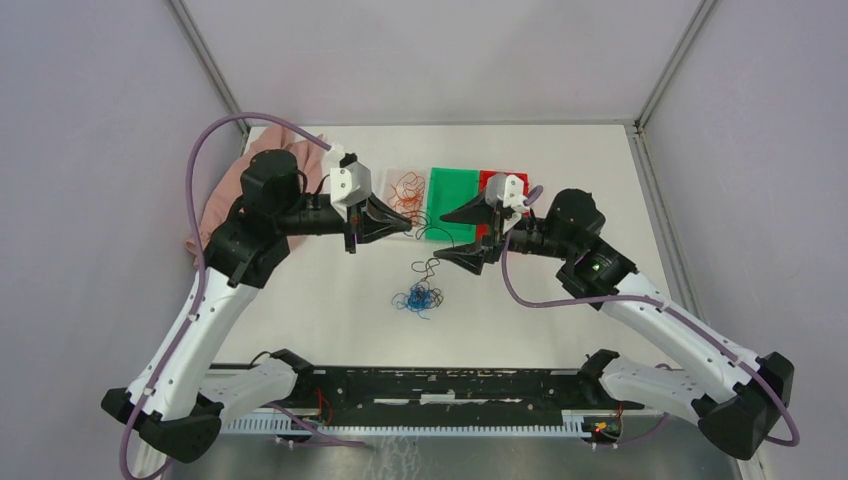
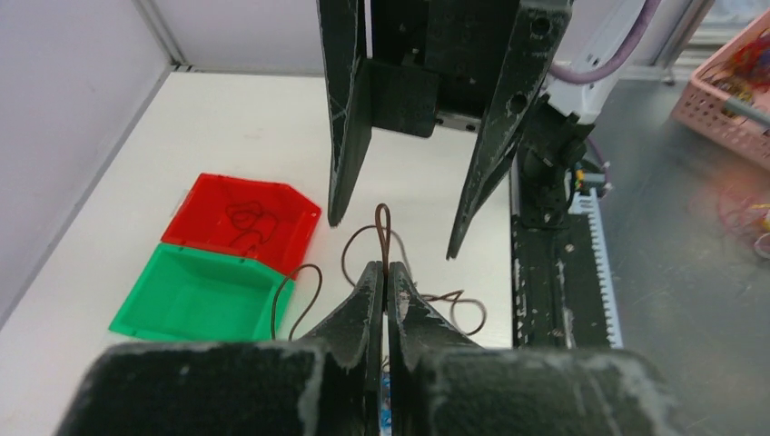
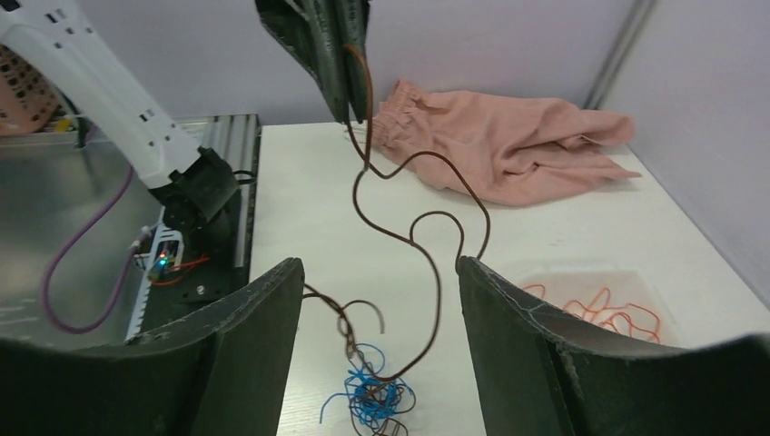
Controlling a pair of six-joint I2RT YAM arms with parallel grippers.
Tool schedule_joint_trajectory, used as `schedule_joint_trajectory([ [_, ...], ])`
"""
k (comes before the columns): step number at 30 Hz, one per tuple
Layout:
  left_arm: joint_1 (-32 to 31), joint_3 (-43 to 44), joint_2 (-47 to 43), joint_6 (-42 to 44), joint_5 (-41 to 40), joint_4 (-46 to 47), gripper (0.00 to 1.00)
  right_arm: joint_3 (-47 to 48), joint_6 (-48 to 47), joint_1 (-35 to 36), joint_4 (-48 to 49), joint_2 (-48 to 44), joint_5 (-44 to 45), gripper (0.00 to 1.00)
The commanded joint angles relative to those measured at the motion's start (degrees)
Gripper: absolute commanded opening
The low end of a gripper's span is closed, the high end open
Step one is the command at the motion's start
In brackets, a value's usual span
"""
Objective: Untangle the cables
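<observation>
The left gripper [image 2: 383, 272] is clamped on a dark brown wire [image 3: 355, 202], which dangles to a blue tangle [image 1: 417, 298] on the white table [image 1: 330, 300]. The right gripper [image 3: 380, 268] gapes wide, empty.

White table [image 1: 300, 320]. Pink cloth [image 1: 222, 200] bunched far left, 3 in a row at the back: clear tray [image 1: 390, 176], green tray [image 1: 455, 190], red tray [image 1: 487, 180]. Blue cable tangle [image 1: 415, 298] mid-table.

Curly brown cable [image 3: 438, 291] dangles into the tangled blue cable [image 3: 370, 400].
</observation>
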Motion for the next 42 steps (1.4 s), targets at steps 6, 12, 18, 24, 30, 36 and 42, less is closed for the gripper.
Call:
schedule_joint_trajectory([
  [6, -0.18, -1.22, -0.62, -13.35, 9.25, 5.73, 0.03, 2.08, 5.87, 0.04, 8.77, 2.75, -13.28, 0.70],
  [12, -0.19, -2.77, -0.62, -17.14, 11.29, 8.20, 0.03, 4.68, 12.40, -0.01, 14.75, 7.22, -14.42, 0.68],
  [18, -0.31, -2.51, -0.11, -17.53, 11.66, 8.79, 0.03, 6.39, 19.00, 0.96, 21.08, 12.21, -18.35, 0.63],
  [24, -0.19, -2.54, -0.01, -18.85, 11.91, 10.09, 0.03, 8.02, 20.51, 2.34, 21.60, 14.78, -18.62, 0.50],
  [30, -0.26, -1.90, -0.27, -18.00, 9.17, 9.56, 0.21, 9.35, 15.82, 1.99, 12.28, 14.50, -10.52, 0.01],
  [36, -0.19, 0.69, -0.98, -9.21, -2.67, 3.57, 0.73, 11.61, 7.36, -3.61, -6.62, 12.88, 5.52, 0.01],
  [42, -0.22, 0.14, -1.24, -4.47, -13.90, 0.96, 0.99, 12.73, 2.02, -7.84, -14.12, 13.74, 25.81, 0.01],
])
